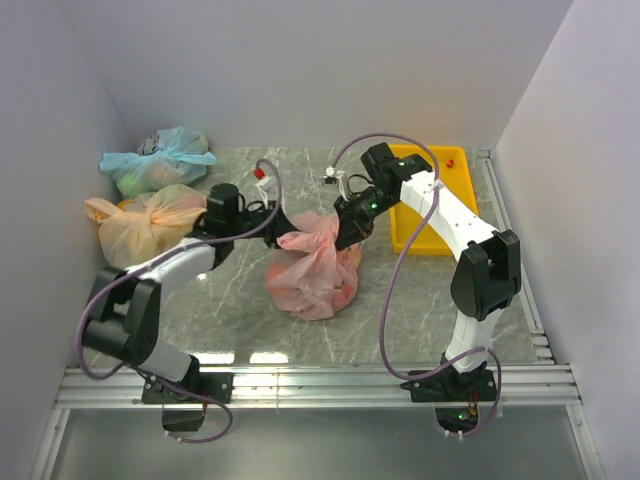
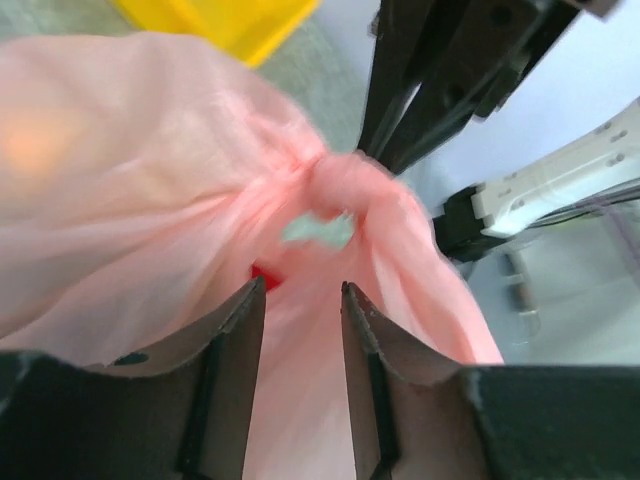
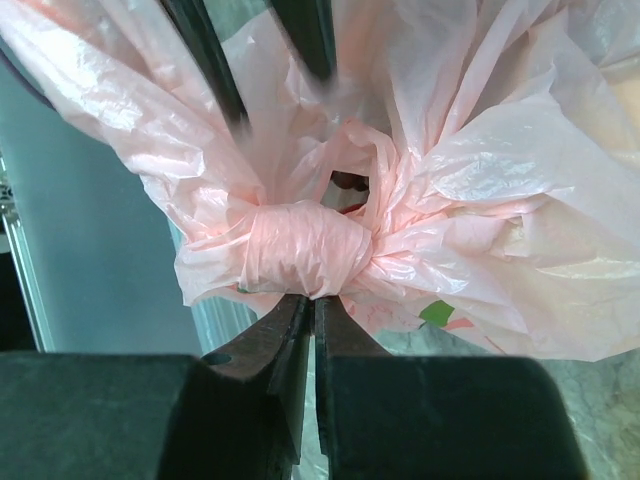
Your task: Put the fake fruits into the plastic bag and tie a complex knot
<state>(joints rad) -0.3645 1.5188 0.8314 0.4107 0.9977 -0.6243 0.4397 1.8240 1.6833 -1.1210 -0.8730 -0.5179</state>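
Note:
The salmon-pink plastic bag [image 1: 315, 272] sits in the middle of the table with fake fruits inside; they show only as faint orange and red shapes through the film [image 1: 341, 291]. Its top is twisted into a knot [image 3: 305, 250]. My left gripper [image 1: 284, 233] is at the bag's upper left, and its jaws are partly open at the pink film [image 2: 303, 290]. My right gripper [image 1: 346, 236] is at the bag's upper right, and its jaws are pinched on the film right under the knot [image 3: 314, 298]. A red patch [image 2: 265, 278] shows through the plastic.
A blue-green tied bag [image 1: 160, 160] and a pale peach tied bag [image 1: 145, 222] lie at the back left. A yellow tray [image 1: 420, 238] stands at the back right, under the right arm, with a small red object [image 1: 449, 160] in it. Walls close in on the left, back and right.

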